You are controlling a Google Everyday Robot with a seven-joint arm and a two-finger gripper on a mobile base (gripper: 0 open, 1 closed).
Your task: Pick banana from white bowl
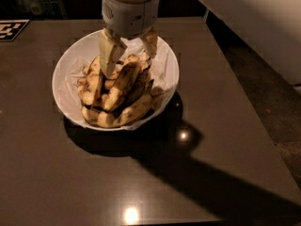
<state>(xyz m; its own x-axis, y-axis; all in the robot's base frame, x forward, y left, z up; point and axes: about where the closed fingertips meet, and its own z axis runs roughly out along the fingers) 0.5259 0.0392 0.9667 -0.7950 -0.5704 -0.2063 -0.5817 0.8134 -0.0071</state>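
Now, my pincer (130, 62) hangs over the far half of the bowl (60, 81), fingers (110, 54) spread wide and holding nothing. The banana (123, 81) lies directly beneath it. Its upper end reaches up between my fingers and its long body runs down and away from me across the pile. I cannot tell whether either finger touches it yet.

To do this well, I judge I should sink straight down until both fingers sit on either side of its thick body, across its width rather than along it. The other bananas (94, 86) press close beside it below me, so a shallow, centred bite should keep them out. The fruit looks overripe and probably soft, so I would close gently. The paper (162, 67) beside my outer finger could get pinched too. Then I would lift vertically, lest the bowl slide on the glossy table (225, 126).
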